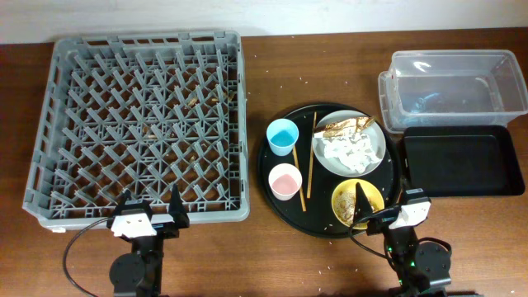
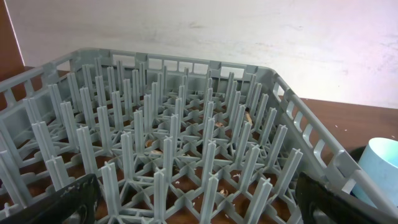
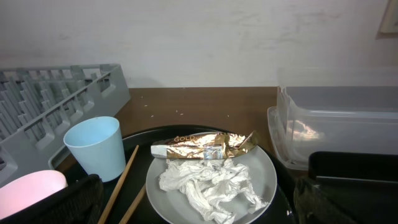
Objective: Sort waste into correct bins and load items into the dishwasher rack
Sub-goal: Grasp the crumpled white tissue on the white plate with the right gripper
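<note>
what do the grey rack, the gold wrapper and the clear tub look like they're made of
Large grey lattice dishwasher rack: moulded plastic, matt, uniform pegs. Gold-brown wrapper: probably metallised foil, shiny, crinkled with glints. Clear rectangular tub: plastic, glossy, see-through walls with highlights.

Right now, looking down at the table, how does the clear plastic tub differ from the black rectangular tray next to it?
The clear tub is see-through with tall walls; the black tray is opaque and shallow. The clear tub sits farther back, the black tray close in front of it. Both are rectangular, of similar footprint, and stand to the right of the round tray.
</note>
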Available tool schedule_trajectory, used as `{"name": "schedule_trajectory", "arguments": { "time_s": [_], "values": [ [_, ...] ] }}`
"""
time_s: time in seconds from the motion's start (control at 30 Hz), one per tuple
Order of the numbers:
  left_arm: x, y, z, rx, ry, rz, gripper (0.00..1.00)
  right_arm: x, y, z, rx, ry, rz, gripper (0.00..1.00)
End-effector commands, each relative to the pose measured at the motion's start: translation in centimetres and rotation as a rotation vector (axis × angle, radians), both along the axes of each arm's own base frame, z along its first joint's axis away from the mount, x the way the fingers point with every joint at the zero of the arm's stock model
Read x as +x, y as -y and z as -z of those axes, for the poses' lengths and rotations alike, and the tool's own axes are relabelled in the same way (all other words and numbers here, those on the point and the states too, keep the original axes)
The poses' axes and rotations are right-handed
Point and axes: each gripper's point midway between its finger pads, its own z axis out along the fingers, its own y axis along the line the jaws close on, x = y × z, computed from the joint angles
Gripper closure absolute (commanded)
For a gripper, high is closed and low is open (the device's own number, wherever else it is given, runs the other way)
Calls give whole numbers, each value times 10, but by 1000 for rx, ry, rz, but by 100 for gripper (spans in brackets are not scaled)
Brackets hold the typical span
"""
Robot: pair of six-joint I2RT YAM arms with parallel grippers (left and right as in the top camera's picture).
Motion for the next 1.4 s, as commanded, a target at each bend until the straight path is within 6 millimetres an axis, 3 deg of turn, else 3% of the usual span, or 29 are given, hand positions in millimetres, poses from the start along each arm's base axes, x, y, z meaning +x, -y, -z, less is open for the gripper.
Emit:
{"name": "schedule_trajectory", "arguments": {
  "time_s": [0.0, 0.53, 0.63, 0.7, 0.8, 0.93, 0.97, 1.0, 1.03, 1.1, 1.2, 1.37],
  "values": [
    [0, 1, 2, 15, 1, 9, 1, -1, -8, 2, 9, -3, -44, 2],
    [0, 1, 2, 15, 1, 9, 0, -1, -8, 0, 5, 5, -41, 2],
    [0, 1, 2, 15, 1, 9, 0, -3, -11, -19, 13, 53, -62, 2],
    [0, 1, 2, 15, 1, 9, 0, -4, -18, -42, 26, 44, -101, 1],
    [0, 1, 2, 15, 1, 9, 0, 23, -24, -78, 16, -93, -113, 2],
    [0, 1, 2, 15, 1, 10, 1, 88, -46, -90, 11, -523, -186, 2],
    [0, 1, 2, 15, 1, 9, 0, 112, -49, -78, -16, -760, -185, 1],
    [0, 1, 2, 15, 1, 9, 1, 129, -52, -39, -111, -955, -235, 2],
    [0, 1, 2, 15, 1, 9, 0, 132, -48, -13, -126, -1030, -215, 2],
    [0, 1, 2, 15, 1, 9, 0, 137, -47, 24, -135, -1129, -207, 2],
    [0, 1, 2, 15, 1, 9, 0, 136, -30, 87, -211, -1301, -130, 1],
    [0, 1, 2, 15, 1, 9, 1, 137, -15, 155, -288, -1431, -70, 1]
  ]
}}
